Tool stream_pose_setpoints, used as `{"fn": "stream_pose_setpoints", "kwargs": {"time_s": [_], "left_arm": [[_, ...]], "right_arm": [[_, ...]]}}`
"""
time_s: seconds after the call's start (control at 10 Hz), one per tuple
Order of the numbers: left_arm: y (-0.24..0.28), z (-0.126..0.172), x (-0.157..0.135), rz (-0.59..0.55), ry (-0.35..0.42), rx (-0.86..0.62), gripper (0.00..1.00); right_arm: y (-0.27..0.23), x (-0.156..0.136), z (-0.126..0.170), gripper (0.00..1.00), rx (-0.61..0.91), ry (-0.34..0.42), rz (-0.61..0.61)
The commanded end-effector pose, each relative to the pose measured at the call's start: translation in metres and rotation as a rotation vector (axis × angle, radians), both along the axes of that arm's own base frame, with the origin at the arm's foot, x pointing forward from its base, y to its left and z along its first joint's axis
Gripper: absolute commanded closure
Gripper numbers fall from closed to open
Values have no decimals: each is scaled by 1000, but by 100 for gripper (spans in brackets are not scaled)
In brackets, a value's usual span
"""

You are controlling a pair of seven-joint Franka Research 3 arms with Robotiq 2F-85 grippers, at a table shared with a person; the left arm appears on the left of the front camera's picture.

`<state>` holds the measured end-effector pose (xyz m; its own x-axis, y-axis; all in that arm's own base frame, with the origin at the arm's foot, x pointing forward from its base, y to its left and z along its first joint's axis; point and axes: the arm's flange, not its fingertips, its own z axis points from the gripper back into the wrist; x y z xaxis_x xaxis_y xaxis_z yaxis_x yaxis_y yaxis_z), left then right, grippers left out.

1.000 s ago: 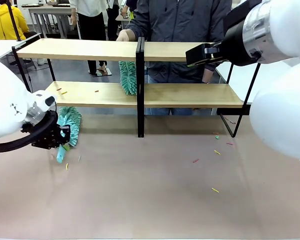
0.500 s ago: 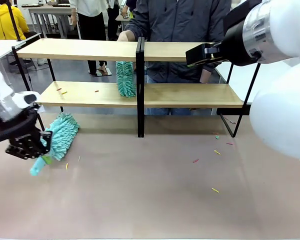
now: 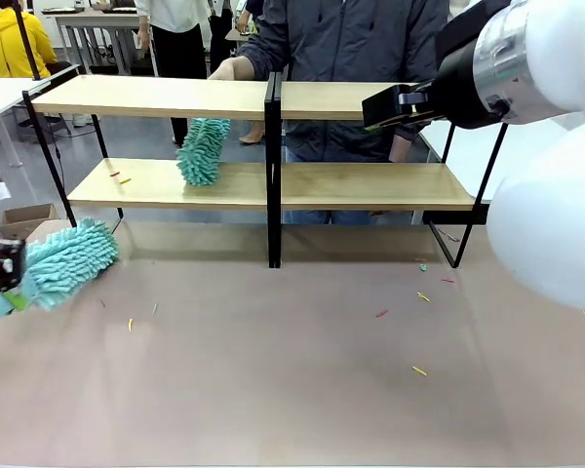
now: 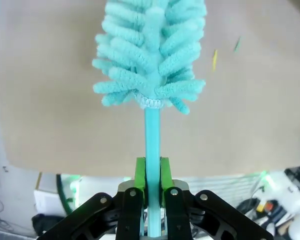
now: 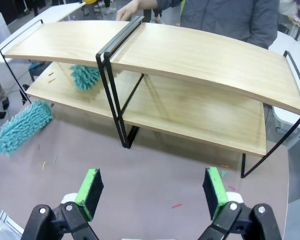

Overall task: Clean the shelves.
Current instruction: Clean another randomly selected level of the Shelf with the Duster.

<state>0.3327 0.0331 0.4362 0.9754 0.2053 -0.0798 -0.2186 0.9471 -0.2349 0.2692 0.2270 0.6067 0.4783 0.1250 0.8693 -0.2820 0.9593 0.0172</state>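
Left wrist view: left gripper (image 4: 151,172) clamped on duster (image 4: 150,55) handle, fluffy head low over the table (image 3: 292,390), well short of the shelves (image 3: 273,185). Right gripper (image 5: 154,192) spread wide, empty, facing the shelves. Sweeping step barely begun, judging by scraps (image 3: 120,178) on the lower left board; next, a draw back to the left, away from the shelves.

1. The shelves (image 3: 273,185) stand across the far part of the counter (image 3: 292,390), with a person (image 3: 351,39) behind them.
2. A second duster (image 3: 203,150) hangs over the lower left board, left of the central upright.
3. The left tool (image 4: 152,175), at the counter's left edge, is clamped on a duster (image 3: 63,261) held up before the shelves' left end.
4. The right tool (image 5: 152,192), jaws apart, hovers before the shelves' right half.
5. Small scraps (image 3: 419,370) lie scattered on the counter.
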Motion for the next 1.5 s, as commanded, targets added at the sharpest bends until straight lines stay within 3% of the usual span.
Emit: {"fn": "stream_pose_setpoints", "kwargs": {"time_s": [0.0, 0.2, 0.5, 0.7, 0.8, 1.0, 1.1, 1.3, 1.4], "left_arm": [[7, -44, -78, -143, 73, 1, 87], [21, -40, -89, -184, 84, 16, 87], [46, -22, -113, -289, -20, -104, 87], [62, -11, -132, -609, -51, -256, 87], [66, -10, -136, -786, -20, -305, 87], [74, -13, -135, -1008, 53, -321, 87], [80, -13, -134, -1178, 44, -321, 87], [85, -13, -129, -1451, -51, -322, 87], [85, -8, -124, -1498, -144, -387, 87]], "right_arm": [[0, 1, 1, 0, 1, -1, -1], [0, 1, 1, 0, 1, -1, -1], [0, 1, 1, 0, 1, -1, -1], [0, 1, 1, 0, 1, -1, -1], [0, 1, 1, 0, 1, -1, -1], [0, 1, 1, 0, 1, -1, -1], [0, 1, 1, 0, 1, -1, -1], [0, 1, 1, 0, 1, -1, -1], [0, 1, 1, 0, 1, -1, -1]]}}
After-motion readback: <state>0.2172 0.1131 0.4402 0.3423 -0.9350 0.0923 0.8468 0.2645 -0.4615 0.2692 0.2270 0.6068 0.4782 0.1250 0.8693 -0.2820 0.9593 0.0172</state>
